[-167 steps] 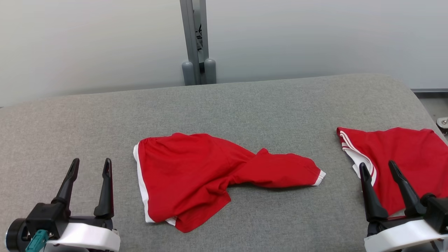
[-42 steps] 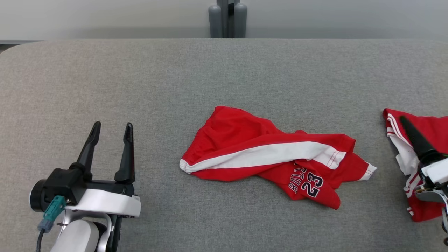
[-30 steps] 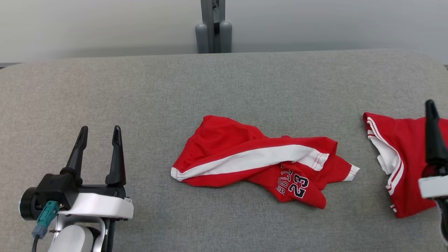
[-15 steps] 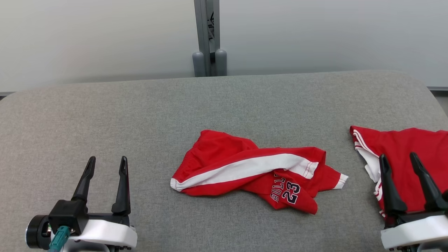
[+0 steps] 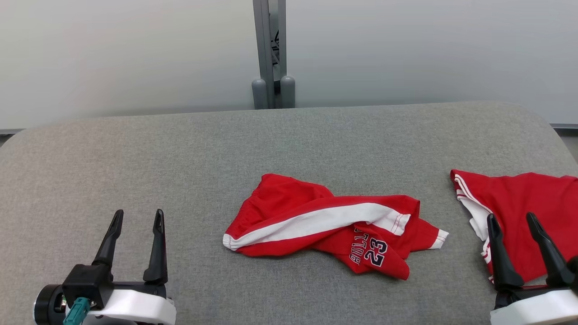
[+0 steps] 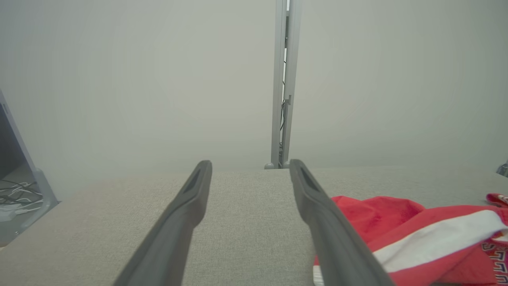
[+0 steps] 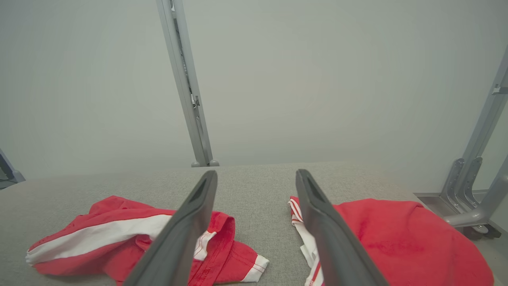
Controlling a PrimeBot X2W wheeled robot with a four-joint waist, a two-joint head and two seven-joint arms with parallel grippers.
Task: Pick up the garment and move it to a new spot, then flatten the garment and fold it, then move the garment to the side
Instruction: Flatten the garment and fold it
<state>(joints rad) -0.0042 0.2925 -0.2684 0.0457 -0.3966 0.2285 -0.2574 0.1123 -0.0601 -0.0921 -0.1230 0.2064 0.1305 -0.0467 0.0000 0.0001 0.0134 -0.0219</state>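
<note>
Garment (image 5: 325,225) had been flipped and re-dropped mid-table (image 5: 135,149), white stripe and "23" now up, still crumpled. Left gripper (image 5: 138,212) and right gripper (image 5: 510,216) were back at the near edge, jaws spread wide, empty. Relocation looked done; flattening was next. Second red garment (image 5: 519,194) lay far right.

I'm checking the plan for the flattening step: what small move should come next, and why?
Probably ease the left gripper forward and to its right, toward the white-trimmed end of the crumpled shorts. They lie twisted and bunched on the grey table, untouched. The left gripper and right gripper have open, empty jaws, and that end lies nearest the left one.
</note>
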